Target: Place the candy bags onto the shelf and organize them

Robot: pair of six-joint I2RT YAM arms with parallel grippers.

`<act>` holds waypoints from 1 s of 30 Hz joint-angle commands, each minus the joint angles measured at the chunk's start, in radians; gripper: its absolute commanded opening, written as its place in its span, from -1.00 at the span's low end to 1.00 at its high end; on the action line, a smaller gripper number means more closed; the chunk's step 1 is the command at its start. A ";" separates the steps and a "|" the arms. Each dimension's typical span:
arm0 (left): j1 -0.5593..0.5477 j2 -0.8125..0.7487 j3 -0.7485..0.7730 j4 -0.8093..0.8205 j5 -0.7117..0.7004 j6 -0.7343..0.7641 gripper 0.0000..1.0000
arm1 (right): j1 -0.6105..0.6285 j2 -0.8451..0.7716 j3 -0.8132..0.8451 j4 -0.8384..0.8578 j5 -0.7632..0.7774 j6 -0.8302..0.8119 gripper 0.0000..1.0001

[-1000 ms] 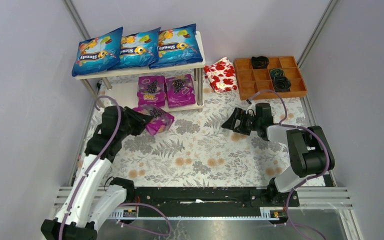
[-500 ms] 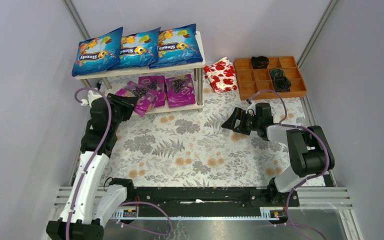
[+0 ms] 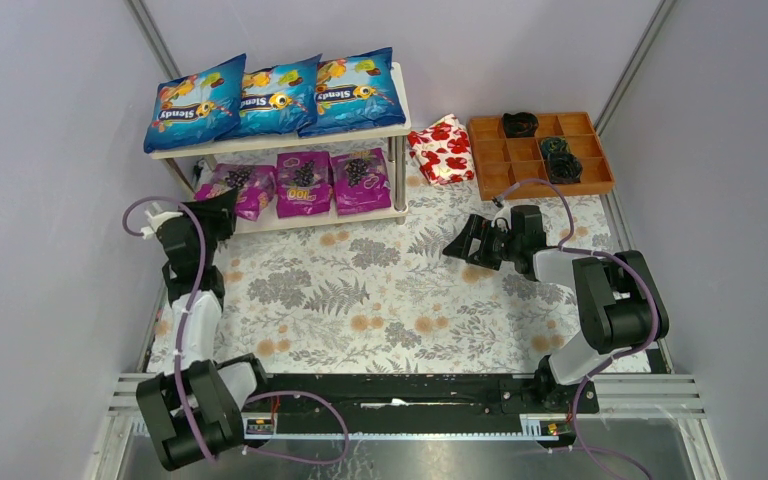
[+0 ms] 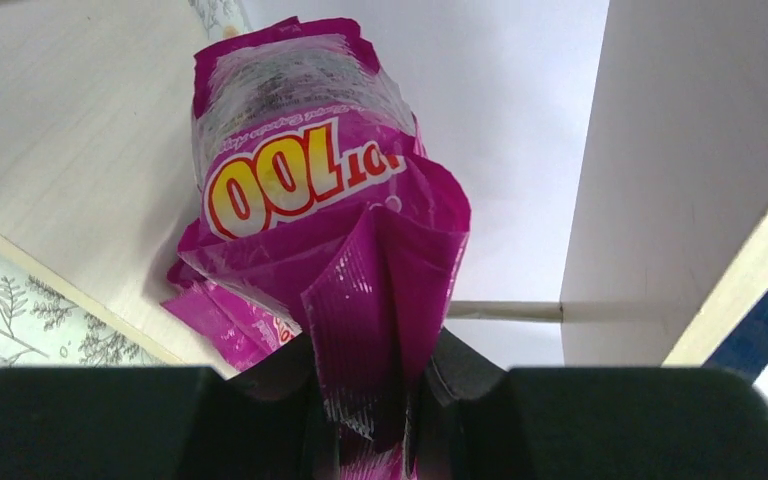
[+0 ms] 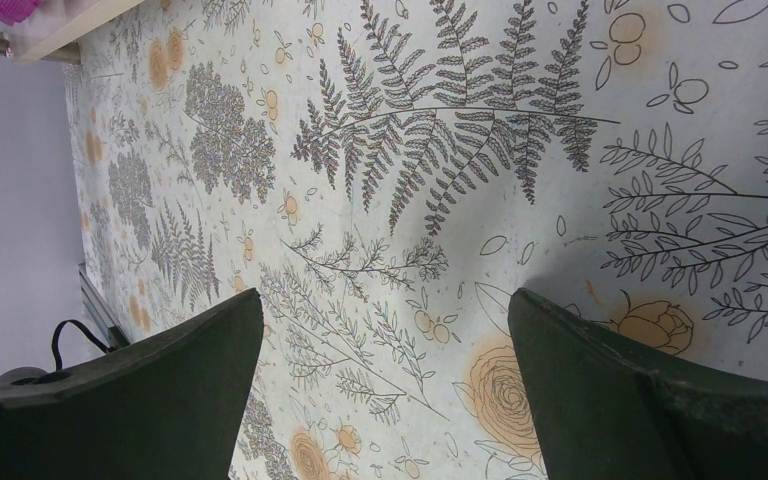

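Observation:
Three blue candy bags (image 3: 278, 94) lie side by side on the top board of the shelf (image 3: 393, 128). Two magenta bags (image 3: 303, 182) (image 3: 360, 179) lie on its lower board. My left gripper (image 3: 222, 205) is shut on the sealed end of the third magenta bag (image 3: 240, 186), which rests on the left part of the lower board. In the left wrist view that bag (image 4: 320, 190) hangs from the closed left gripper (image 4: 375, 385) over the cream board (image 4: 70, 150). My right gripper (image 3: 465, 243) is open and empty over the floral cloth.
A red-and-white floral packet (image 3: 442, 148) lies right of the shelf. A brown compartmented tray (image 3: 500, 150) with dark items stands at the back right. Grey walls close in left and right. The floral cloth (image 5: 440, 130) fills the right wrist view.
My left gripper has carried the magenta bag from the air in front of the shelf back and left onto the lower board. The right arm has not moved.

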 commanded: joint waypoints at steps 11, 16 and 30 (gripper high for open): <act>0.043 0.207 -0.014 0.700 -0.068 -0.032 -1.00 | -0.005 0.027 -0.002 -0.055 0.031 -0.034 1.00; 0.008 0.349 0.000 0.808 -0.137 0.019 -1.00 | -0.004 0.019 -0.006 -0.053 0.031 -0.034 1.00; -0.009 0.667 0.011 0.932 -0.158 -0.018 -0.96 | -0.004 0.031 -0.001 -0.053 0.035 -0.037 1.00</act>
